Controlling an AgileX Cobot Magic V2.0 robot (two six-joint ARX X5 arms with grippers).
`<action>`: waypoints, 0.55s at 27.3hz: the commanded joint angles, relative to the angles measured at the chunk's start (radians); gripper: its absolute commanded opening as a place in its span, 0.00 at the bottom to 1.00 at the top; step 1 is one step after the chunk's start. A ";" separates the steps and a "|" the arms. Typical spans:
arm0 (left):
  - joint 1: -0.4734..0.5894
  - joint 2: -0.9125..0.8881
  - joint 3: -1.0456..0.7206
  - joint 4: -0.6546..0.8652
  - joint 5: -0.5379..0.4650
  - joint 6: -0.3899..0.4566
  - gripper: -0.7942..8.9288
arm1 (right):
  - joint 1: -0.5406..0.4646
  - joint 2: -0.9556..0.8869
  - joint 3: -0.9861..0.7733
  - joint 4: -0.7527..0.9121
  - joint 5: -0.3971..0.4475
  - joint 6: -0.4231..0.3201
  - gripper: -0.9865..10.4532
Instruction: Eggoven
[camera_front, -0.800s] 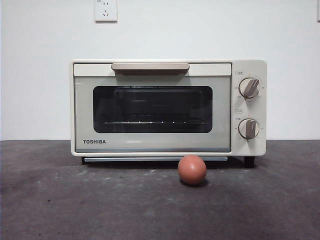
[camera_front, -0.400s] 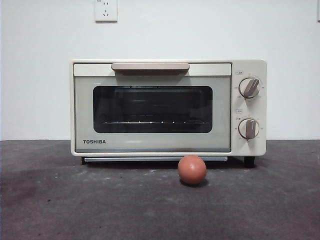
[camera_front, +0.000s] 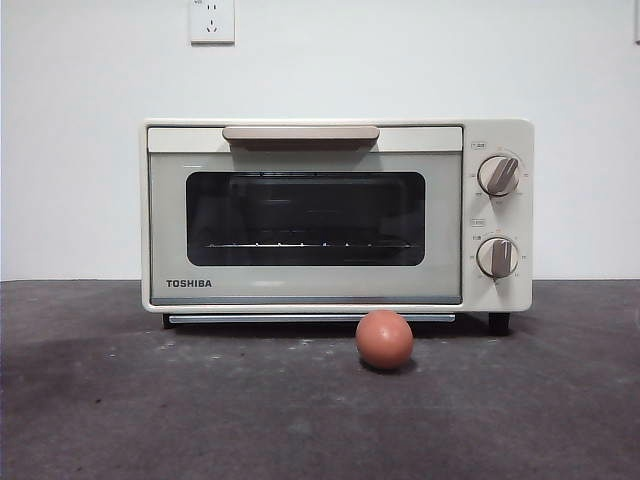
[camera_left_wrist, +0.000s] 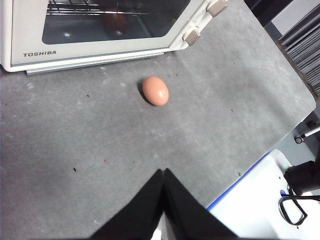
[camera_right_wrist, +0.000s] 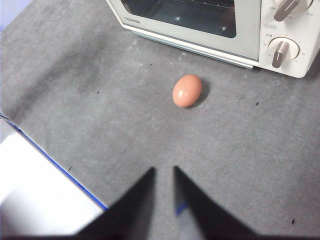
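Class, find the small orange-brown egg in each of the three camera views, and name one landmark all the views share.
Front view: the small orange-brown egg lies on the dark grey table before the cream TOSHIBA toaster oven, below the door's right end.
Left wrist view: the egg lies apart from the oven's front, far ahead of the left gripper.
Right wrist view: the egg lies ahead of the right gripper.
Shared landmark: the oven's lower knob.

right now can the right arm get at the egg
Probably yes: the egg lies alone on bare table ahead of the right tool, jaws slightly parted, nothing between. The oven stands close behind it.
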 joint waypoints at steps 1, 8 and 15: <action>-0.003 0.005 0.016 0.007 0.004 0.015 0.09 | 0.005 0.006 0.020 0.016 0.000 0.021 0.35; -0.003 0.005 0.016 0.009 0.004 0.015 0.09 | 0.006 0.054 0.020 0.024 -0.013 0.070 0.38; -0.003 0.005 0.016 0.027 0.004 0.014 0.09 | 0.081 0.188 0.020 0.140 -0.023 0.148 0.38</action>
